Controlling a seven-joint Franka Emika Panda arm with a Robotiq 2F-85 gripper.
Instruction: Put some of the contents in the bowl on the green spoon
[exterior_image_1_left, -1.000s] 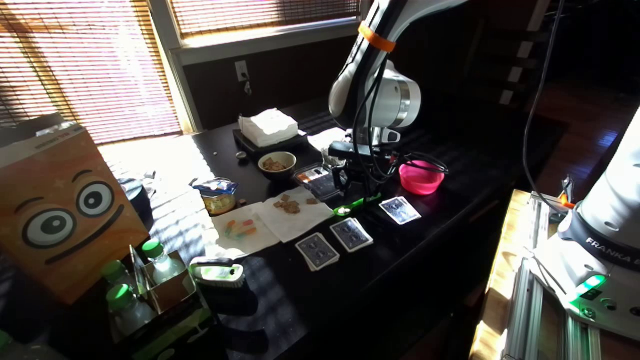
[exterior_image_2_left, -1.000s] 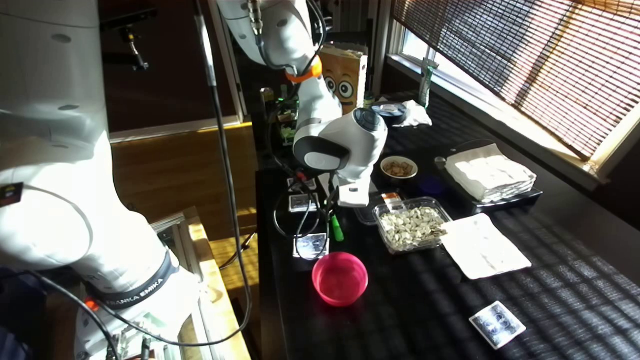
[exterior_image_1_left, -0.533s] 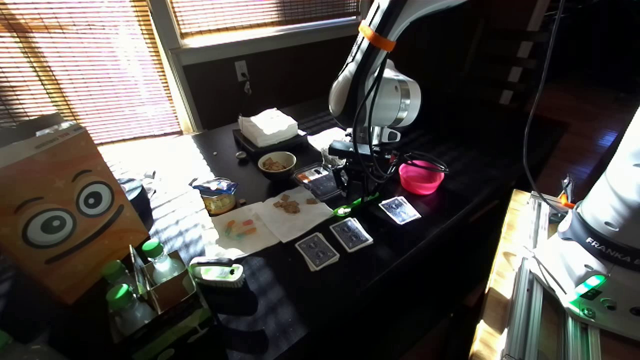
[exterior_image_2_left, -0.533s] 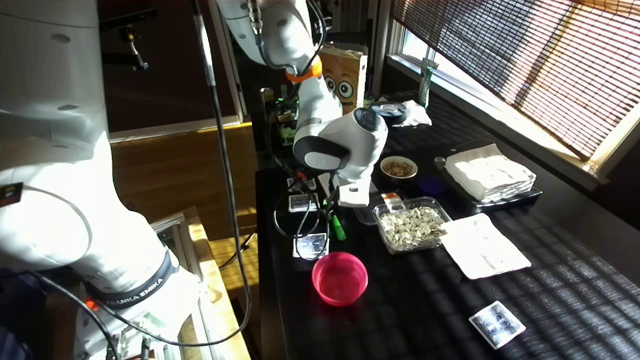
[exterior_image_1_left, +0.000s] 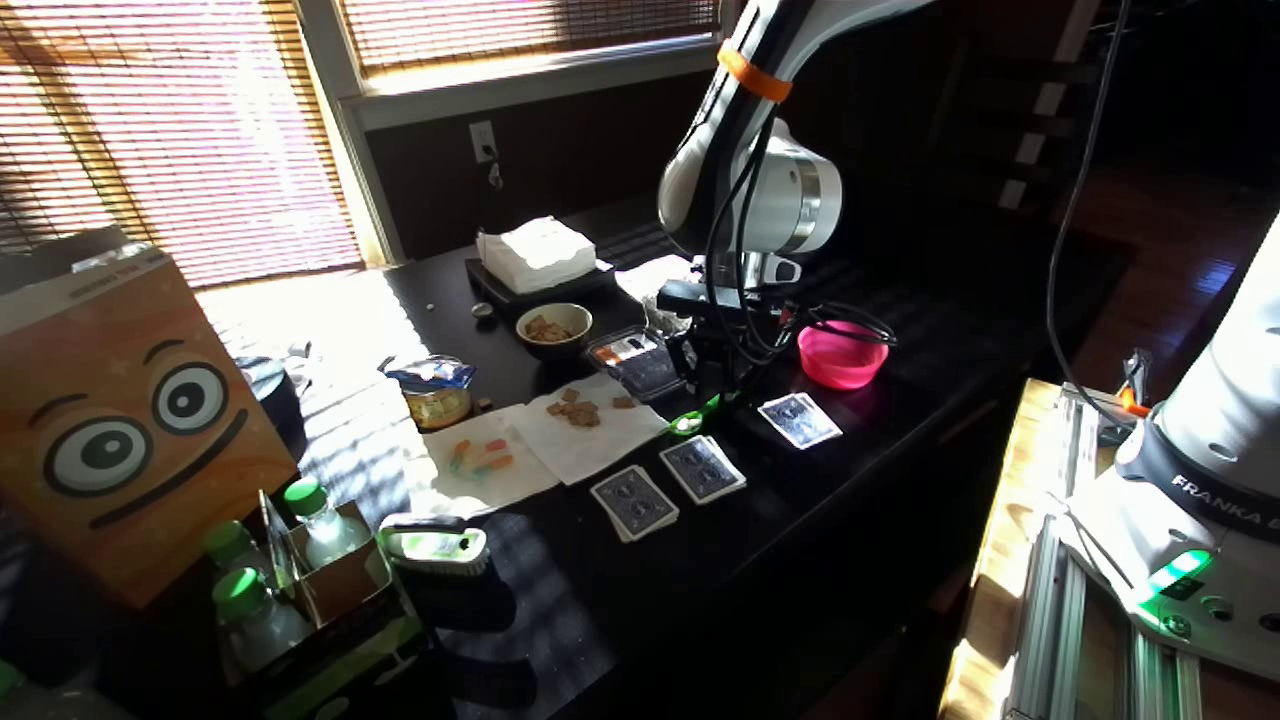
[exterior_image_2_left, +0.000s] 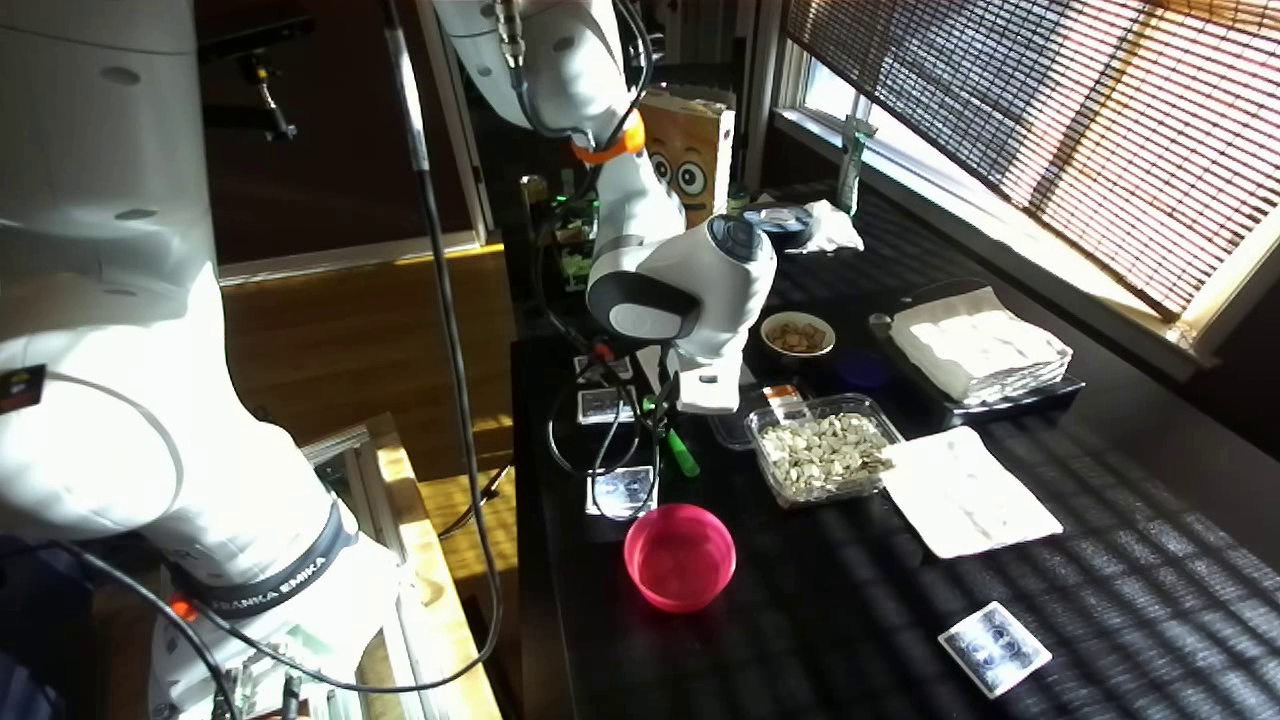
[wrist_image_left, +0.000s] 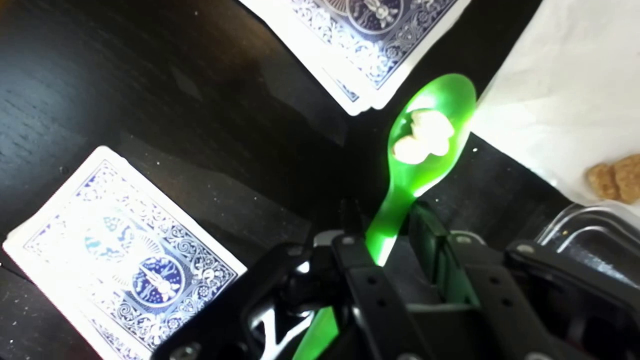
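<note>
Straddling the spoon (wrist_image_left: 411, 179) in the wrist view, the tool (wrist_image_left: 388, 214) is standing with its fingers (wrist_image_left: 428, 225) slightly apart; whether they are clamping it, I cannot tell. Pale seeds (wrist_image_left: 431, 127) are resting in the spoon, a napkin (wrist_image_left: 555, 90) lying just to its right, cards (wrist_image_left: 135, 260) to its left. In an exterior view, the spoon is lying on the surface (exterior_image_1_left: 600, 590), left of the pink bowl (exterior_image_1_left: 842, 372), the pale bowl (exterior_image_1_left: 578, 319) standing far left. In an exterior view, a tub (exterior_image_2_left: 830, 494) is sitting right of the spoon.
</note>
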